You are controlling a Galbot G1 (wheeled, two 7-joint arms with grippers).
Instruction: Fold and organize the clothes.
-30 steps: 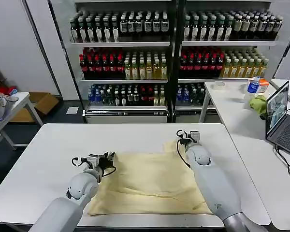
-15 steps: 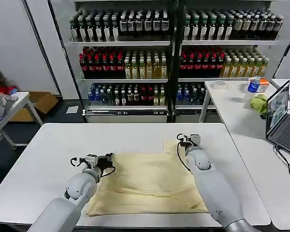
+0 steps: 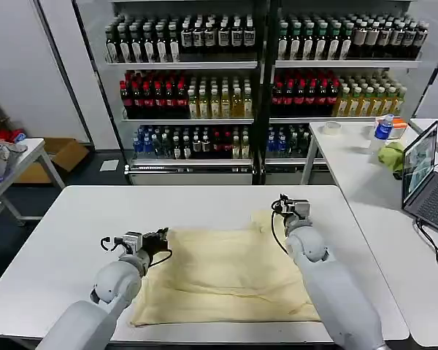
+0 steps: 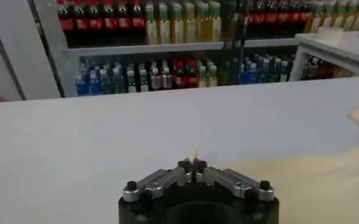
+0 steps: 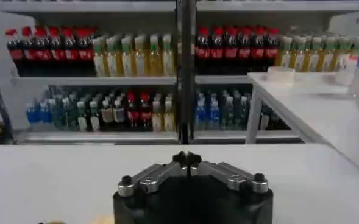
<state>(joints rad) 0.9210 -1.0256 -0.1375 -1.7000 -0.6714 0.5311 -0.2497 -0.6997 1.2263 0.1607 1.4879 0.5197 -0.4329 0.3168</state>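
The clothes [image 3: 223, 273], 1 pale cream-yellow garment of soft, wrinkly fabric, are spread roughly square across the lower centre of the head view on the smooth white bench [image 3: 66, 240], with low creases running across the cloth and its near edge lying close to the bench's front edge. The left gripper [image 3: 158, 239] is placed at the garment's far left corner, left of centre in the frame, and in the left wrist view its fingers [image 4: 185, 167] are seen pressed together with a thin sliver of pale fabric pinched between the tips. The right gripper [image 3: 292, 207] is placed at the far right corner, right of centre, where the cloth is gathered into a small raised bunch; in the right wrist view its fingers [image 5: 189, 159] are seen closed tip to tip, and whether cloth is held there cannot be told. The step in hand is judged to be the lifting of both pinched far corners ahead of a first fold. The next move is judged to call for both corners being lowered together and released, so that the limp fabric is laid flat without skewing.
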